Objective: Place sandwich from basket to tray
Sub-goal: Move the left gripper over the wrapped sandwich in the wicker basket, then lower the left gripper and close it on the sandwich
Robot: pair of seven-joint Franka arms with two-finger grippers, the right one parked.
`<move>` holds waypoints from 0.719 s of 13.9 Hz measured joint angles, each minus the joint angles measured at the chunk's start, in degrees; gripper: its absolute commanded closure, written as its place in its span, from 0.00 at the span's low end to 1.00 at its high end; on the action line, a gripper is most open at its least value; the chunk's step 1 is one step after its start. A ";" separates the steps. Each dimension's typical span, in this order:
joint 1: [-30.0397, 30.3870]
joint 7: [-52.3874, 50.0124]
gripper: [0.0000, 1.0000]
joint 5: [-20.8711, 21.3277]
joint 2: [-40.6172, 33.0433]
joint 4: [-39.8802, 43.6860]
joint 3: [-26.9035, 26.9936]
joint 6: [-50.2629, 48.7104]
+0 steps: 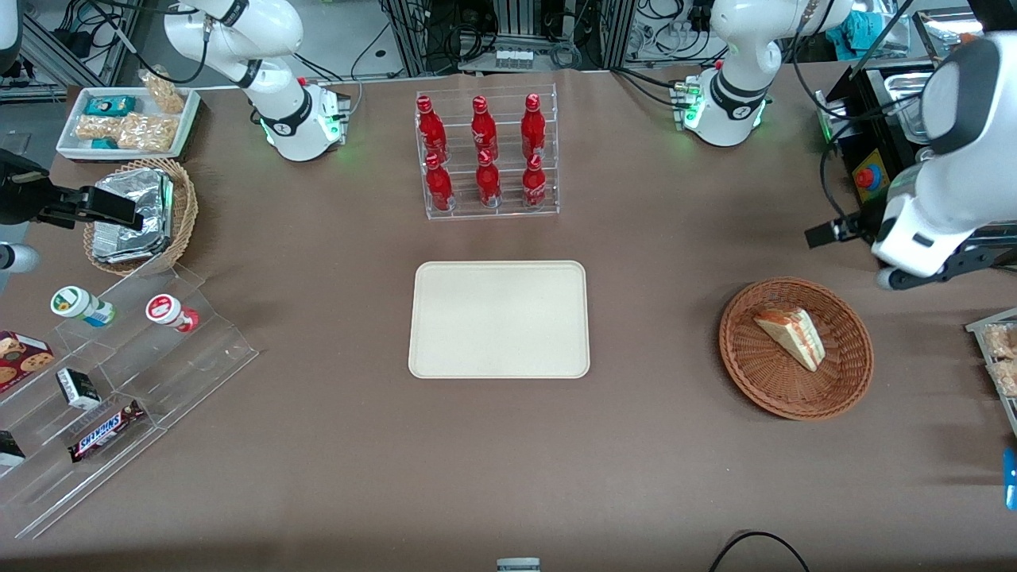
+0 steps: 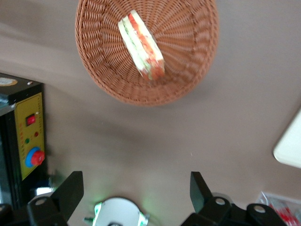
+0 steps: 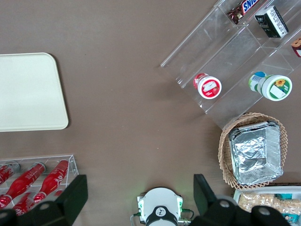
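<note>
The sandwich (image 1: 790, 337), a white-bread wedge with red and green filling, lies in the reddish-brown wicker basket (image 1: 826, 389) toward the working arm's end of the table. The left wrist view also shows the sandwich (image 2: 141, 44) in the basket (image 2: 188, 56). My gripper (image 1: 830, 230) hangs high above the table, farther from the front camera than the basket and apart from it. In the wrist view the gripper (image 2: 136, 188) is open with only the table and the arm's base between its fingers. The cream tray (image 1: 499, 319) lies bare at mid-table; one corner of the tray (image 2: 289, 150) shows in the wrist view.
A clear rack of red bottles (image 1: 486, 155) stands farther back than the tray. A black control box with a red button (image 1: 870, 171) sits near the working arm. Toward the parked arm's end are a tan basket of foil packets (image 1: 139, 214) and clear steps with snacks (image 1: 119, 373).
</note>
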 measured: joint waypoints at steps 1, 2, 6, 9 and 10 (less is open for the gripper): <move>0.02 -0.79 0.00 0.03 0.09 -2.92 0.87 4.22; 0.06 -2.11 0.00 0.03 0.19 -5.63 1.69 8.56; 0.13 -6.86 0.00 0.02 0.97 -12.72 2.43 20.63; 0.13 -10.14 0.00 0.02 2.48 -16.36 2.43 29.02; 0.13 -10.68 0.00 0.02 3.36 -17.17 2.43 31.31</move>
